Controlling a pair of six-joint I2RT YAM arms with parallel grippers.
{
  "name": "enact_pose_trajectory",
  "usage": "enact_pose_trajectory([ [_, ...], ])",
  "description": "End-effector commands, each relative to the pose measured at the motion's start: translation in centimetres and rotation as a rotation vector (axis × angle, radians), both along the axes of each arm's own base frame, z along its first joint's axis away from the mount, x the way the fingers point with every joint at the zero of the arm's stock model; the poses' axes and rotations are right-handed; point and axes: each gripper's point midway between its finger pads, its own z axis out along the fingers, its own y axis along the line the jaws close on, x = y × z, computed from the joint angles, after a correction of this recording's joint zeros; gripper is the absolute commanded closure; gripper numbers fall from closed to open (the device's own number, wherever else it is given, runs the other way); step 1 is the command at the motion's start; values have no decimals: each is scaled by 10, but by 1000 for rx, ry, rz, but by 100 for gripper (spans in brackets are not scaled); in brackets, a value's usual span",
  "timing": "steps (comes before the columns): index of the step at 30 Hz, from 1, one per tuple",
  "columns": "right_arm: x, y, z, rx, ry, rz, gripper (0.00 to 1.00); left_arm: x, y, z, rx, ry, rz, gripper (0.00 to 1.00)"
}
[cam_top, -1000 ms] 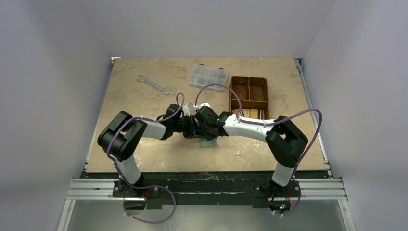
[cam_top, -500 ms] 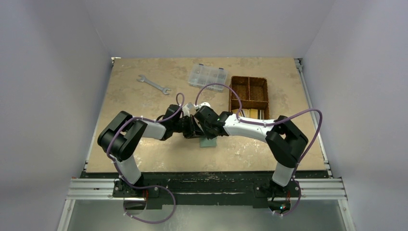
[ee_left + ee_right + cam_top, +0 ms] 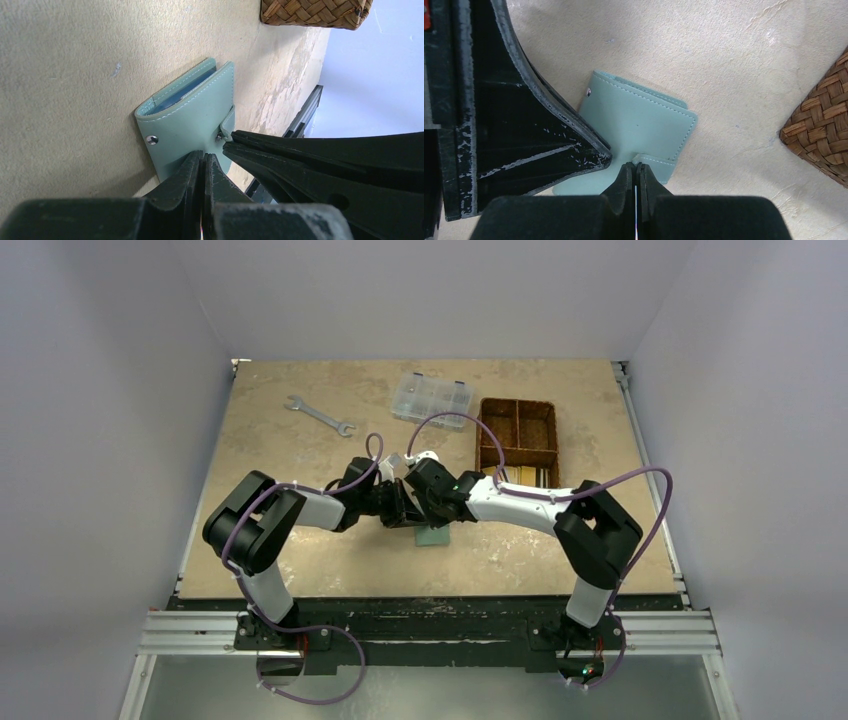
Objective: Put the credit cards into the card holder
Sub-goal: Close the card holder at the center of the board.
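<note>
The card holder [image 3: 434, 537], a sage-green wallet, lies folded on the table between both arms, and blue pockets show at its edge [image 3: 190, 112]. My left gripper [image 3: 202, 159] is shut with nothing between its tips, which rest on the wallet's cover. My right gripper [image 3: 635, 167] is shut on the wallet's small snap tab [image 3: 659, 161], beside the left fingers [image 3: 569, 145]. Pale flat pieces that may be the credit cards [image 3: 524, 477] lie in the brown basket's near compartment, partly hidden by the right arm.
The woven divided basket [image 3: 481, 435] stands right of the wallet, close to the right arm. A clear compartment box [image 3: 432, 398] and a wrench [image 3: 319, 415] lie at the back of the table.
My right gripper has closed from part open onto the wallet's tab. Both arms have stayed almost where they were, and the left gripper has stayed shut.
</note>
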Motion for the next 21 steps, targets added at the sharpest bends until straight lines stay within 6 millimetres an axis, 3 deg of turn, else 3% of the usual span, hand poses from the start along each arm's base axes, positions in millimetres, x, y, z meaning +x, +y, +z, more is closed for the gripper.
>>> enact_pose_trajectory([
  [1, 6, 4, 16, 48, -40, -31, 100, -7, 6, -11, 29, 22, -4, 100],
  [13, 4, -11, 7, -17, -31, -55, 100, -8, 5, -13, 29, 27, -8, 100],
  [21, 3, -7, -8, -26, -5, -41, 100, -8, 5, -12, 24, 27, -6, 100],
])
